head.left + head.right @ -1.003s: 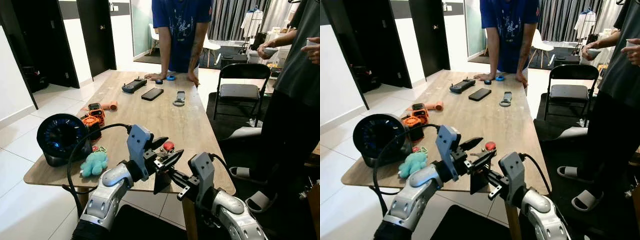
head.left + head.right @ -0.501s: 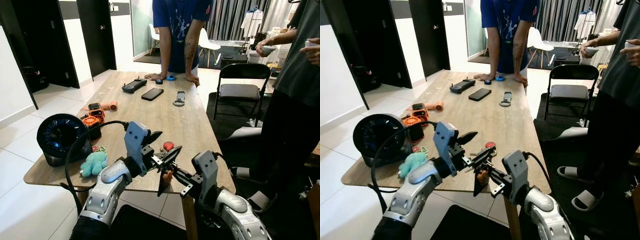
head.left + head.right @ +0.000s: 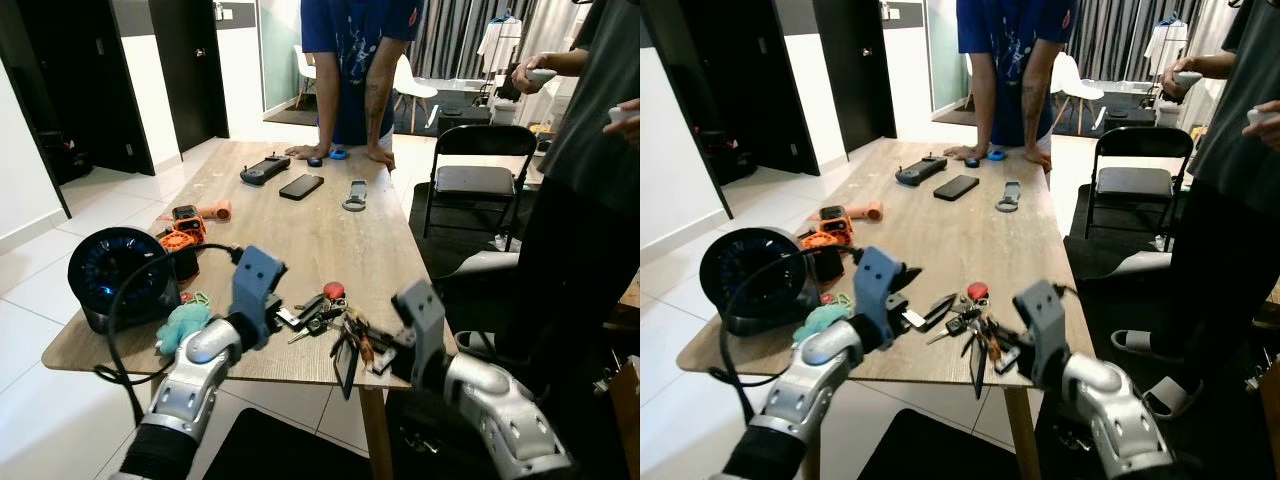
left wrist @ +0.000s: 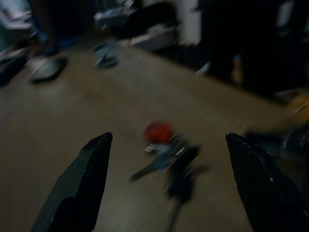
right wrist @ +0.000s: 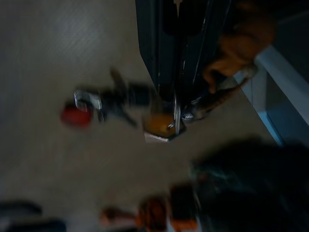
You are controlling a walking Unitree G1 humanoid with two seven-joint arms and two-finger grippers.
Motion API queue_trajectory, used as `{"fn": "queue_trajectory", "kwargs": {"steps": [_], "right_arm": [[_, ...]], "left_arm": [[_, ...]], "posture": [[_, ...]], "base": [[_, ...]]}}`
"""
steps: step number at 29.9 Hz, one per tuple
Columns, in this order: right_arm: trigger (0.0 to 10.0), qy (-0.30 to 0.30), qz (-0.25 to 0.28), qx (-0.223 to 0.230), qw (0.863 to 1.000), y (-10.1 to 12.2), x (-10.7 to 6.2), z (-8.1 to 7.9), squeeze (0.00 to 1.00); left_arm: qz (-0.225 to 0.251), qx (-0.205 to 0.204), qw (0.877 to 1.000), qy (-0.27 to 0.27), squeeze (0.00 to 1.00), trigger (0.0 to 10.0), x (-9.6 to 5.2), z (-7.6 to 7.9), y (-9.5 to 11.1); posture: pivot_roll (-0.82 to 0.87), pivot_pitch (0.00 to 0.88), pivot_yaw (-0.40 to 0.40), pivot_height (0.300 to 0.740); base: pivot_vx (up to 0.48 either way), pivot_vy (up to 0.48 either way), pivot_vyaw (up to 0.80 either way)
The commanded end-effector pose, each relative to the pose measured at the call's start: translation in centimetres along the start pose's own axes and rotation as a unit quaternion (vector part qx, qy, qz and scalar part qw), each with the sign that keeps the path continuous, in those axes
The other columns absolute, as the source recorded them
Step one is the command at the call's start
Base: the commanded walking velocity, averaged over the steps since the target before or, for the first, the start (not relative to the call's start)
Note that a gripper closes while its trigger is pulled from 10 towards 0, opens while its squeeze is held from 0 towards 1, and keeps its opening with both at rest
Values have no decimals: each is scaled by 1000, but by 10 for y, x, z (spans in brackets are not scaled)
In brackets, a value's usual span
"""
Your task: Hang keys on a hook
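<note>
Keys: the bunch of keys (image 3: 322,312) with a red fob lies on the wooden table (image 3: 330,235), near its front edge; the whole bunch rests on the wood.
Right gripper: the right gripper (image 3: 345,352) is at the near end of the bunch, fingers drawn together. The right wrist view shows a brown tag and a metal ring pinched at the fingertips (image 5: 166,96); judged to be grasping that ring, which is separate from the red-fob keys.
Left gripper: the left gripper (image 4: 169,169) hovers just short of the bunch, fingers spread wide with nothing between them; the keys lie ahead of it, apart from both fingers.
Hook: none can be made out; the wrist views are dim and blurred.
Done: a hold on the separate ring, as far as can be judged.
Left to do: grasp the bunch, lift it clear, find the hook, hang the keys on it.
Bystanders: a person (image 3: 360,60) leans on the far end of the table; another stands beyond the right gripper.
</note>
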State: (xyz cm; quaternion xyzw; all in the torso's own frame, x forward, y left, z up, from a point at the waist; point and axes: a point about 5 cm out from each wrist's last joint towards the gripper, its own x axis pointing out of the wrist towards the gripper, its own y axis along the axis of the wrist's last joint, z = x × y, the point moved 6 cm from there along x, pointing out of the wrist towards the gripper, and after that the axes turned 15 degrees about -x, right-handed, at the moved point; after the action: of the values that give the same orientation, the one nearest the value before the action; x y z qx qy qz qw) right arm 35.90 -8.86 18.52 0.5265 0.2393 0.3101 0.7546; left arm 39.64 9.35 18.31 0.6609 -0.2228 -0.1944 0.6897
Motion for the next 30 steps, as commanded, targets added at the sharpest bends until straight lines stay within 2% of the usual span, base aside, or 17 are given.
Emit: {"fn": "queue_trajectory", "kwargs": {"steps": [1, 3, 5, 6, 9, 11, 14, 17, 22, 24, 25, 26, 28, 29, 30], "right_arm": [[0, 43, 11, 10, 999, 6, 5, -19, 0], [0, 51, 12, 11, 999, 7, 6, -23, 0], [0, 72, 16, 17, 997, 8, 13, -37, 0], [0, 72, 16, 17, 997, 8, 13, -37, 0], [0, 120, 14, 33, 992, 2, 21, -66, 0], [0, 140, 3, 43, 989, -6, 22, -80, 0], [0, 145, -1, 46, 988, -9, 22, -84, 0], [0, 175, -12, 59, 983, -15, 21, -99, 0], [0, 201, -17, 68, 977, -16, 19, -110, 0], [0, 222, -32, 70, 972, -25, 17, -120, 0], [0, 227, -37, 71, 971, -27, 16, -123, 0], [0, 232, -37, 72, 969, -27, 15, -125, 0], [0, 237, -35, 74, 968, -26, 14, -127, 0], [0, 237, -35, 74, 968, -26, 14, -127, 0], [0, 239, -35, 74, 968, -26, 14, -128, 0]], "left_arm": [[-44, 18, 998, 36, 0, 10000, -13, -20, -25], [-50, 22, 998, 41, 0, 10000, -15, -23, -28], [-68, 24, 995, 63, 0, 10000, -24, -34, -39], [-68, 24, 995, 63, 0, 10000, -24, -34, -39], [-101, 34, 990, 93, 0, 10000, -40, -49, -58], [-116, 39, 987, 109, 0, 10000, -48, -57, -68], [-119, 38, 985, 117, 0, 10000, -50, -60, -71], [-142, 38, 978, 148, 0, 10000, -62, -71, -87], [-161, 47, 972, 166, 0, 10000, -71, -79, -98], [-170, 50, 968, 180, 0, 10000, -80, -85, -105], [-164, 44, 968, 183, 0, 10000, -82, -86, -105], [-143, 19, 973, 180, 0, 10000, -82, -84, -102], [-79, -41, 988, 127, 0, 10000, -76, -68, -84], [-79, -41, 988, 127, 0, 10000, -76, -68, -84], [-48, -68, 994, 77, 0, 10000, -74, -54, -75]], "posture": [[31, 87, 10, 740], [31, 87, 10, 740], [33, 83, 7, 740], [33, 83, 7, 740], [43, 78, 2, 740], [43, 78, 2, 740], [43, 78, 2, 740], [38, 68, 4, 740], [37, 68, 4, 740], [36, 71, 2, 740], [36, 71, 2, 740], [36, 71, 2, 740], [37, 72, 0, 740], [37, 72, 0, 740], [37, 72, 0, 740]], "base": [[0, 0, 0], [0, 0, 0], [0, 0, 0], [0, 0, 0], [0, 0, 0], [0, 0, 0], [0, 0, 0], [0, 0, 0], [0, 0, 0], [0, 0, 0], [0, 0, 0], [0, 0, 0], [0, 0, 0], [0, 0, 0], [0, 0, 0]]}}
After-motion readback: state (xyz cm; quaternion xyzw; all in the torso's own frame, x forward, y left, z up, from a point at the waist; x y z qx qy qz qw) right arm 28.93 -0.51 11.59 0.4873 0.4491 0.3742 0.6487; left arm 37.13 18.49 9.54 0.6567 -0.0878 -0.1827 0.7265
